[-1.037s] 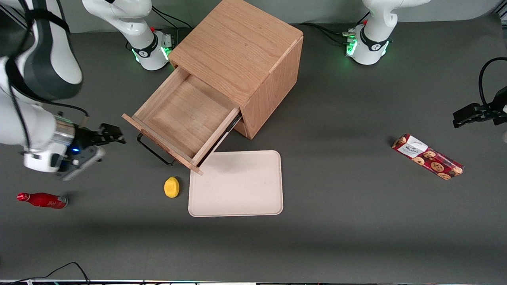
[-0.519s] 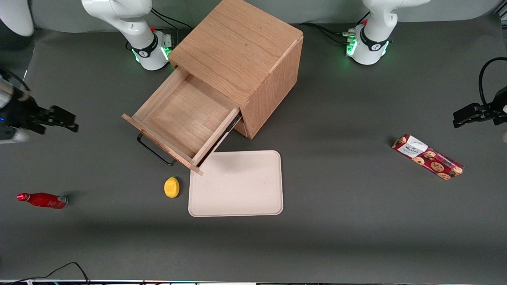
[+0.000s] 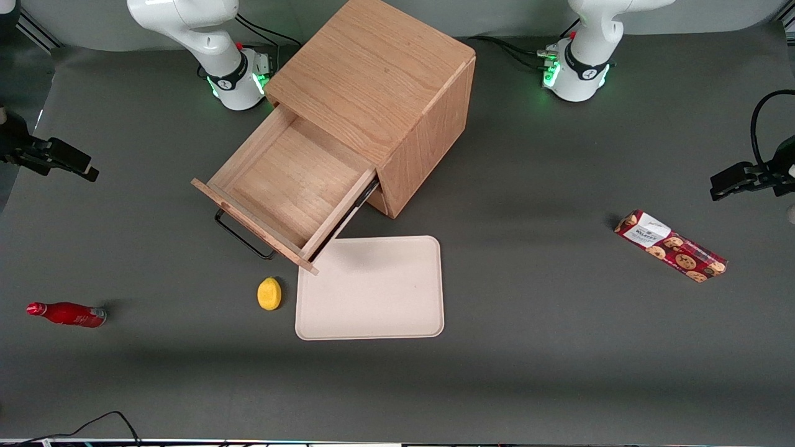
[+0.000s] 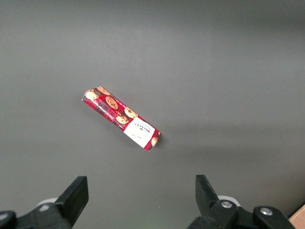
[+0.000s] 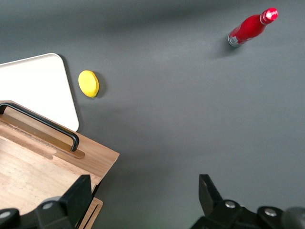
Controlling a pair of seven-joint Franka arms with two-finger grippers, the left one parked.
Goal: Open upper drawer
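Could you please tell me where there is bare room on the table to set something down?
Bare mat lies between the tray and the biscuit pack. It is crowded where the upper drawer, lemon and tray meet. The gripper, open, hangs near the working arm's end.

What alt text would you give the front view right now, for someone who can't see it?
The upper drawer of the oak cabinet stands pulled out, its plain wooden interior bare. The pincer, open, hangs toward the working arm's end of the table, apart from the black bar handle. A lemon lies beside a beige tray.
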